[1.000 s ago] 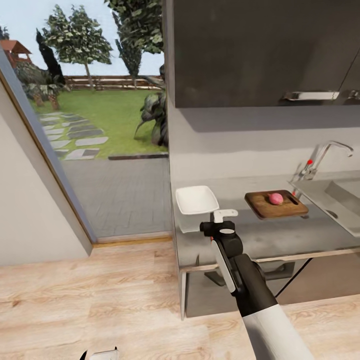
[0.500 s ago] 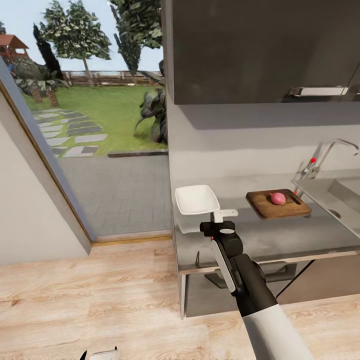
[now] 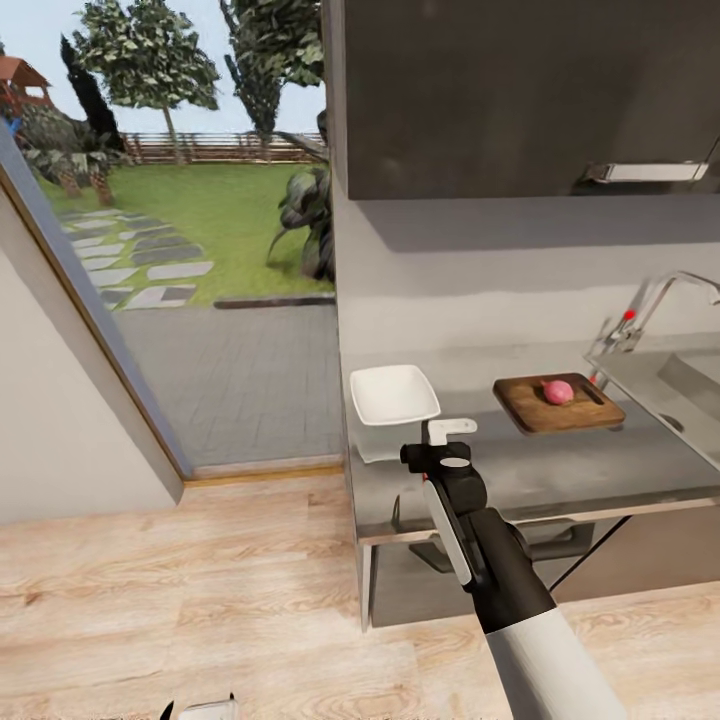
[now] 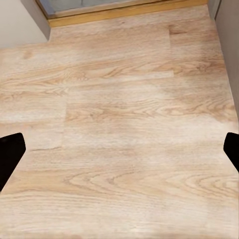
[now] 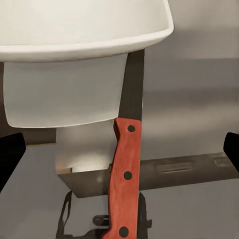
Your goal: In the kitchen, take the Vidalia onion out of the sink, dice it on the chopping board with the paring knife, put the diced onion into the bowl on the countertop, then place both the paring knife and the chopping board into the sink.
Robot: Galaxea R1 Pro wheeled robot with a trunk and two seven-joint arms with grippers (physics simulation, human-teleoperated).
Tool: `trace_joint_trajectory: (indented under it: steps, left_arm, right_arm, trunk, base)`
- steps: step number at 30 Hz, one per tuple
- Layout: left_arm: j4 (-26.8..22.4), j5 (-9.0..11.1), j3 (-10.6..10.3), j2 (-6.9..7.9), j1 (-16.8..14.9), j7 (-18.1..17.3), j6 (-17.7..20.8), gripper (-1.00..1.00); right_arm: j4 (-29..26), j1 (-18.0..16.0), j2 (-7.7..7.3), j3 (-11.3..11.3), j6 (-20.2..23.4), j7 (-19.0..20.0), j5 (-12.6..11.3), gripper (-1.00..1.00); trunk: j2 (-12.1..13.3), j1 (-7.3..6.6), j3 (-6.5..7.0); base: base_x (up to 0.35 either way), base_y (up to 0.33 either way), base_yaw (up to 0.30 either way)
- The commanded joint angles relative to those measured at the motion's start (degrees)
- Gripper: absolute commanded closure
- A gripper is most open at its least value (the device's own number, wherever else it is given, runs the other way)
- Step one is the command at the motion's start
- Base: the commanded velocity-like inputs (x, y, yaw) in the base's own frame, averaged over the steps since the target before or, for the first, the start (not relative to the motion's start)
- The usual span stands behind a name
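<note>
The pinkish Vidalia onion [image 3: 558,391] rests on the brown chopping board [image 3: 556,404] on the grey countertop [image 3: 520,470], left of the sink [image 3: 690,385]. A thin dark sliver [image 3: 592,392] on the board is too small to identify. The white bowl [image 3: 393,394] stands near the counter's left end. My right gripper [image 3: 450,428] hovers just right of it, open. Between its wide-apart fingertips [image 5: 11,159] lies the paring knife [image 5: 127,174], red riveted handle and dark blade, untouched, its blade end hidden under the bowl [image 5: 84,30]. My left gripper [image 3: 198,708] hangs open over the floor.
Glossy black upper cabinets [image 3: 520,90] hang above the counter. A chrome tap [image 3: 655,298] with a red knob stands behind the sink. A glass door [image 3: 180,280] to the garden is at the left. Pale wood floor [image 4: 119,109] lies below the left gripper [image 4: 119,159].
The camera has shifted slightly, so the board, bowl and cabinets sit a little higher in the picture. The right arm keeps its pose. Nothing was gripped or let go.
</note>
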Motion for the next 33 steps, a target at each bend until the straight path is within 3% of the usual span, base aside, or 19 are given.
trace_joint_trajectory:
  steps: [1,33]
  left_arm:
    - [0.23,0.35,-0.5,-0.03,-0.1,0.16,-0.32,-1.0]
    - [0.23,0.35,-0.56,-0.12,-0.1,0.16,-0.32,-1.0]
  right_arm:
    - [-0.04,-0.06,-0.01,0.09,0.24,-0.4,-0.25,-1.0]
    - [-0.07,-0.06,-0.1,-0.08,0.21,-0.4,-0.12,-1.0]
  trunk:
    - [-0.12,0.03,-0.19]
    - [-0.12,0.03,-2.52]
  base:
    - [0.0,0.0,0.0]
    - [0.0,0.0,0.0]
